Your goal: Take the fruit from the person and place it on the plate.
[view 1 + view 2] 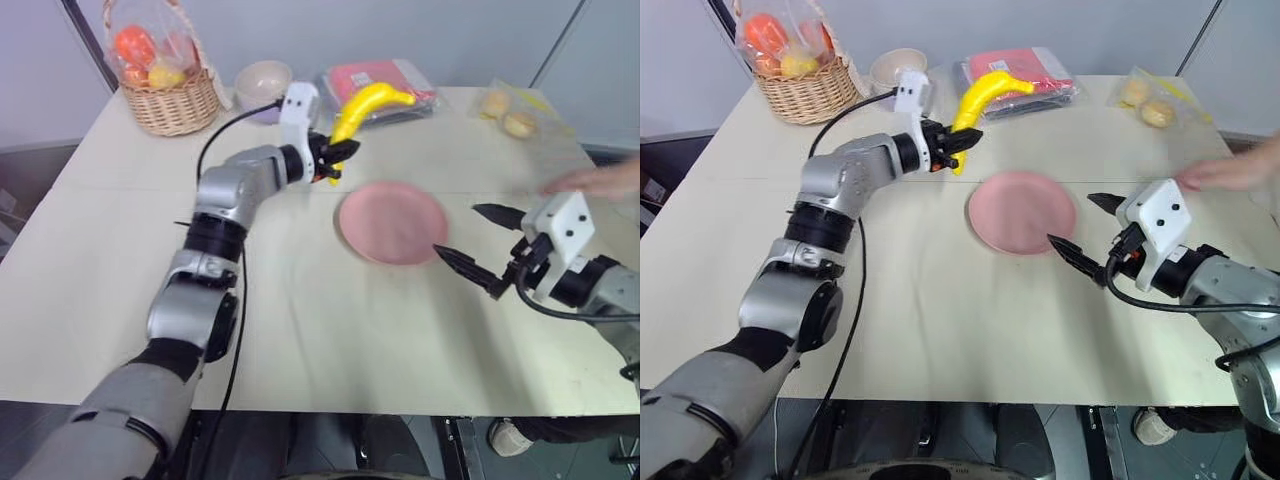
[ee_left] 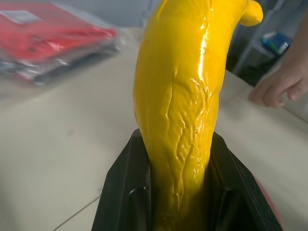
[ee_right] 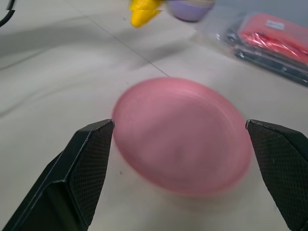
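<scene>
From the head camera's left eye, the left gripper (image 1: 335, 160) is clamped on the lower end of the banana (image 1: 365, 104), which rises from the black fingers up and off towards the far edge of the tabletop (image 1: 300, 330). It hangs in the air just beyond the far-left rim of the pink plate (image 1: 393, 222), not over it. The person's hand (image 1: 600, 180) rests by the right edge, well apart from the fruit. The right gripper (image 1: 478, 243) sits near the plate's right side with its fingers spread wide and nothing between them.

The right eye shows the same layout: a wicker basket (image 1: 812, 90) of round fruits at the far-left corner, a pale bowl (image 1: 895, 68) beside it, a red packet (image 1: 1025, 70) and wrapped buns (image 1: 1145, 105) along the far edge.

In the left wrist view the banana fills the gap between the two fingers (image 2: 127, 192). Its skin is glossy, bright yellow, creased along the inner curve, and looks slick.

In the right wrist view the plate lies between the wide-spread fingers (image 3: 84, 163), with the banana's tip above the table beyond it.

The risk, I'd say, is the grip: held at one end, the long, top-heavy fruit could pivot or slide out, or roll off the shallow rim if let go early.
</scene>
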Robot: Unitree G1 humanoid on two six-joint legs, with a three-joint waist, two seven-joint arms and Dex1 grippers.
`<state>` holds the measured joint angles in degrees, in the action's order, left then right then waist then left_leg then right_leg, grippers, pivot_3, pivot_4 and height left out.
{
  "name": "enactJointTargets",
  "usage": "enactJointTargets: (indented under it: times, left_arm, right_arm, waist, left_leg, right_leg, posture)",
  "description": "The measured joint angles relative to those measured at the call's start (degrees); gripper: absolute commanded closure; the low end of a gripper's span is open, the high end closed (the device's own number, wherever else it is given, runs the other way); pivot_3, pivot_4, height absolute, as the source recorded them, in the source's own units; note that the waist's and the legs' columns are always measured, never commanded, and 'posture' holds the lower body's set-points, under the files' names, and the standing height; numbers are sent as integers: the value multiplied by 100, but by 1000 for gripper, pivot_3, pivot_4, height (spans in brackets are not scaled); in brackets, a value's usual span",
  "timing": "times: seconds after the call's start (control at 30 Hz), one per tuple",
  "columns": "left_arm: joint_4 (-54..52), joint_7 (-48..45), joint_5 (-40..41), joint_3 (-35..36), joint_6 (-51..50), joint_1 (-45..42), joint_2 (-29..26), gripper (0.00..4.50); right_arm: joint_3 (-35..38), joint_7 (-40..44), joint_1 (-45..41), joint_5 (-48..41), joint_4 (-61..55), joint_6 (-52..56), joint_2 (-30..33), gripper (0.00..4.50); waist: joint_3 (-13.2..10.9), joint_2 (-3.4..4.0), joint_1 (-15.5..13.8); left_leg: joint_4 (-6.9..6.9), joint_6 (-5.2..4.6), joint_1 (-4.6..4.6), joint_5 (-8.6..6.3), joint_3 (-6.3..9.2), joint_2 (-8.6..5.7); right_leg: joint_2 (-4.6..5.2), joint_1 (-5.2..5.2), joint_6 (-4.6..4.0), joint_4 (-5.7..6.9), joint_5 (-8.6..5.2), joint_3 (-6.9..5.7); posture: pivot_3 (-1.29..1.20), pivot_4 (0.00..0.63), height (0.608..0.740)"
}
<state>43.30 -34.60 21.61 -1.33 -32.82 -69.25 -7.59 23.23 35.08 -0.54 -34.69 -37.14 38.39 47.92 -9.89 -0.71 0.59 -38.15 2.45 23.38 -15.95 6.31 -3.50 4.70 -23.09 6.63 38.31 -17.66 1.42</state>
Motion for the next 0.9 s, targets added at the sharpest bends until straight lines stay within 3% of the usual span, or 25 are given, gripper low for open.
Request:
enactJointTargets:
  times: [0.23,0.5,0.77,0.9]
  left_arm:
    - [1625,-580,-679,-297,321,-447,579,3811]
    - [2386,-702,-1194,-372,769,-595,849,3811]
    - [2603,-782,-1352,-219,861,-688,895,30]
    - [2567,-842,-1360,-122,970,-772,852,30]
  right_arm:
    - [166,-254,294,-2,-343,45,-153,0]
    - [268,-399,463,-15,-548,116,-185,0]
    - [404,-441,528,-38,-557,120,-185,0]
    - [405,-442,519,-40,-557,122,-185,0]
  waist:
    - [0,0,21]
    - [0,0,5]
    - [0,0,7]
    - [0,0,11]
  left_leg:
    - [1,-1,-1,0,-2,-1]
    - [1,-2,-1,0,-2,-1]
    - [0,-2,-1,-1,-2,-1]
    - [0,-1,-1,0,-2,0]
  right_leg:
    - [-2,-3,0,4,0,1]
    - [0,-3,1,5,0,2]
    - [-1,-3,1,8,0,2]
    - [-1,-3,1,9,0,2]
  posture:
    - [0,150,740]
    - [0,150,740]
    - [0,150,740]
    - [0,150,740]
